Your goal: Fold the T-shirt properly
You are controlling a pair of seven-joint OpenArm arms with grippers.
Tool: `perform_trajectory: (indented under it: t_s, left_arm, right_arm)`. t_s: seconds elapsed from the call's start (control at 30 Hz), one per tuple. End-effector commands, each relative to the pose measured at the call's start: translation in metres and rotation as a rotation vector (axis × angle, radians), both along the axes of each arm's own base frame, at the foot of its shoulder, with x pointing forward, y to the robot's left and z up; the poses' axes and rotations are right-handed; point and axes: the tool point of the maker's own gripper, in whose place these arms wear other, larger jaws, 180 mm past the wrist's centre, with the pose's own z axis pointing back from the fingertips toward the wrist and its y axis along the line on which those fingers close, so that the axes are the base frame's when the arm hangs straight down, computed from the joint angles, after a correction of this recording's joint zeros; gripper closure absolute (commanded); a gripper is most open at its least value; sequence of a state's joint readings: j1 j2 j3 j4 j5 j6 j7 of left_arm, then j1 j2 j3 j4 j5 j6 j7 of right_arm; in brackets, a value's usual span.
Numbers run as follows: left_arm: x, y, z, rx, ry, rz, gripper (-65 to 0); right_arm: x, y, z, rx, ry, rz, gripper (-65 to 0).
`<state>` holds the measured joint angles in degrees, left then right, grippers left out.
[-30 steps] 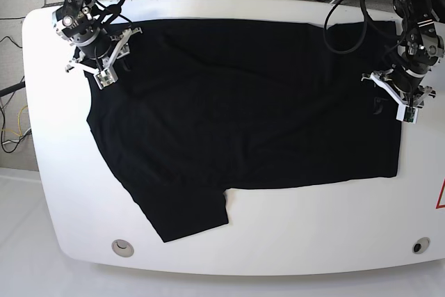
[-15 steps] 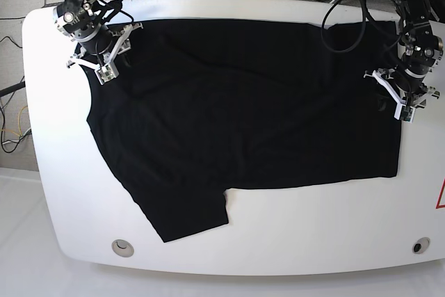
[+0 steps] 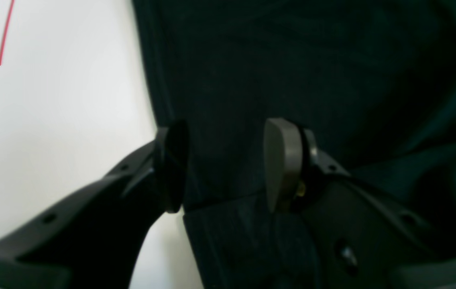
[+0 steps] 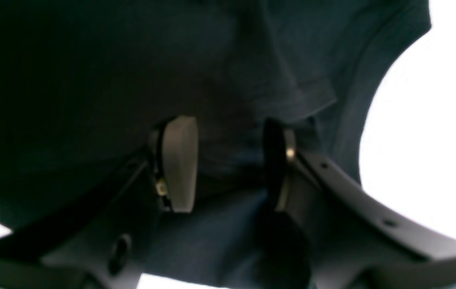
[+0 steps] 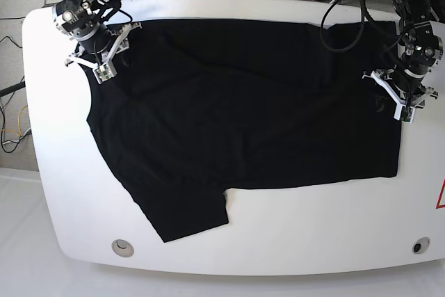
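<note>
Both pincers, left [image 3: 224, 164] and right [image 4: 228, 160], stand released over the soft black cotton T-shirt [image 5: 243, 102]; closing shallowly could pinch only one layer.

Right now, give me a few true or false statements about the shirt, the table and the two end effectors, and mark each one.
1. The T-shirt lies spread on the white table. True.
2. One sleeve sticks out toward the table's near edge. True.
3. The left end effector is clamped shut on cloth. False: in the left wrist view its fingers stand apart with shirt beneath them.
4. The right end effector hangs over bare table, far from the shirt. False: it is at the shirt's corner.
5. The shirt is folded into a small neat square. False: it is mostly laid out flat.
</note>
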<state>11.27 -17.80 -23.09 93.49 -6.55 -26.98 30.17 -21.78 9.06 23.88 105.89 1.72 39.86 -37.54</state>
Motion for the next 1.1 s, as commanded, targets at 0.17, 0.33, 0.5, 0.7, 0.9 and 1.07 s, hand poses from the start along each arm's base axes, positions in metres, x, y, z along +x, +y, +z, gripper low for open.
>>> perform_trajectory:
  t_s: [0.17,0.33,0.5,0.7,0.9,1.07]
  left_arm:
    - [-0.005,-0.012,-0.007,-0.052,0.014,-0.004,-28.0]
    - [-0.005,-0.013,-0.007,-0.053,0.014,-0.003,-28.0]
    - [-0.001,-0.014,0.004,-0.038,-0.016,-0.014,-28.0]
    - [0.004,-0.011,0.026,-0.010,-0.071,-0.014,-28.0]
    - [0.006,0.009,0.043,0.014,-0.117,0.036,-28.0]
    - [0.016,0.021,0.058,0.023,-0.163,0.065,-28.2]
  right_arm:
    - [0.002,0.002,0.003,0.004,-0.009,-0.004,-25.7]
    - [0.008,0.003,0.015,-0.014,-0.046,0.007,-25.7]
    - [0.016,0.004,0.030,-0.030,-0.092,0.020,-25.7]
    - [0.038,-0.003,0.053,-0.050,-0.171,0.003,-25.7]
    - [0.072,-0.015,0.082,-0.062,-0.276,-0.034,-26.1]
    - [0.099,-0.024,0.095,-0.076,-0.292,-0.060,-26.2]
